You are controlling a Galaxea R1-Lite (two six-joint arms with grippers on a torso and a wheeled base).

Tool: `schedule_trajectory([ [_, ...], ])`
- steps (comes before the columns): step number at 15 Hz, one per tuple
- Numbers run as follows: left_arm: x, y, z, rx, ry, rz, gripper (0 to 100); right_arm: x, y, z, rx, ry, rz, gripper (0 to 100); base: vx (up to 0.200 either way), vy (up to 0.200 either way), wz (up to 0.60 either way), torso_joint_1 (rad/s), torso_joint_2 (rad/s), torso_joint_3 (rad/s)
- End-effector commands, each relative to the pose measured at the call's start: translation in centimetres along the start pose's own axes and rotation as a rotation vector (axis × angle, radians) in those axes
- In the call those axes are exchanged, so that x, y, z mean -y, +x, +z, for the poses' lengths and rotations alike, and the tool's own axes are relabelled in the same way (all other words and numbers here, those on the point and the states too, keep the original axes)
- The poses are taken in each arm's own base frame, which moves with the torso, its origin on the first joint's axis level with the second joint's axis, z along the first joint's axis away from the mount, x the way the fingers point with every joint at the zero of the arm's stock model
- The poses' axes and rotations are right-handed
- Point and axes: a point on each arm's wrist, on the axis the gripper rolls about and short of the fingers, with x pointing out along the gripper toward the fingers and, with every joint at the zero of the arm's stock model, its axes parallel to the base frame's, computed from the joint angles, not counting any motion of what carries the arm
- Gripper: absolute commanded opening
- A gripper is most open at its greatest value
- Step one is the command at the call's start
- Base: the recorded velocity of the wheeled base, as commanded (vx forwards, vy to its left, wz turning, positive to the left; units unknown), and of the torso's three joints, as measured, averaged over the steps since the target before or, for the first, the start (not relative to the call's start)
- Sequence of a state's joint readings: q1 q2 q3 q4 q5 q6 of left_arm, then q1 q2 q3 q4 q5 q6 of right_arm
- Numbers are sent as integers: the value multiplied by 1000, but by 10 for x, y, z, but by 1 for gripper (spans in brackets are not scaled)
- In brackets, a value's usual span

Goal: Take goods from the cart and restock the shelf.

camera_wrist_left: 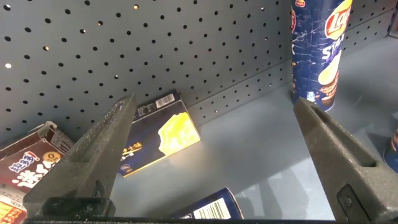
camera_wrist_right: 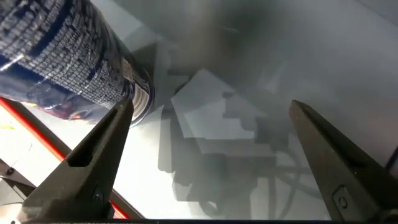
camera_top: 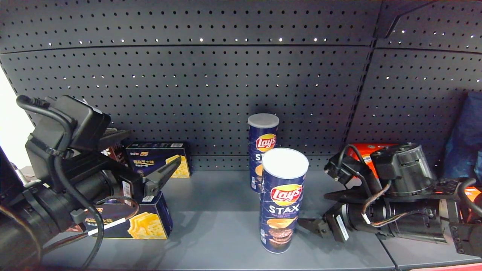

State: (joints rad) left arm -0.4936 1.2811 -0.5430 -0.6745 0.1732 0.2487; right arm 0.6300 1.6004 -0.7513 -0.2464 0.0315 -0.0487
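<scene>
Standing upright near the front edge of the grey metal shelf [camera_top: 214,210], a dark blue cylindrical chip can with a white lid [camera_top: 283,203] is the nearest of the goods. A second dark blue can with a grey lid [camera_top: 263,150] stands just behind it, closer to the perforated dark back panel [camera_top: 188,94]. The right tool [camera_wrist_right: 210,106] lies low over the shelf on the white-lidded can's right side, pointing at its lower half. Its fingers are spread wide with nothing between them, and the can's base sits just past one fingertip [camera_wrist_right: 124,112]; whether they touch I cannot tell. The left tool [camera_wrist_left: 214,102] hangs well to the left of both cans, its fingers also wide apart and empty, above a dark blue cardboard cracker box [camera_top: 131,222] at the shelf front. A matching box [camera_top: 158,158] lies against the back panel behind it. An orange packet [camera_top: 361,150] shows behind the right arm.
</scene>
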Motion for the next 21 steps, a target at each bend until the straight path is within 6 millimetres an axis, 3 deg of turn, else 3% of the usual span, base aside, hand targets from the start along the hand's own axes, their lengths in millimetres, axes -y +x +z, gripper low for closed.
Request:
schedule_trajectory([
  [1,0,0,-1,-2,0,-1,100,-3,3,0,-6,-7,10,100,0,0,0,0,0,0],
  [21,1,0,-2,-8,1,-2,100,-7,11,0,-4,-16,21,100,0,0,0,0,0,0],
])
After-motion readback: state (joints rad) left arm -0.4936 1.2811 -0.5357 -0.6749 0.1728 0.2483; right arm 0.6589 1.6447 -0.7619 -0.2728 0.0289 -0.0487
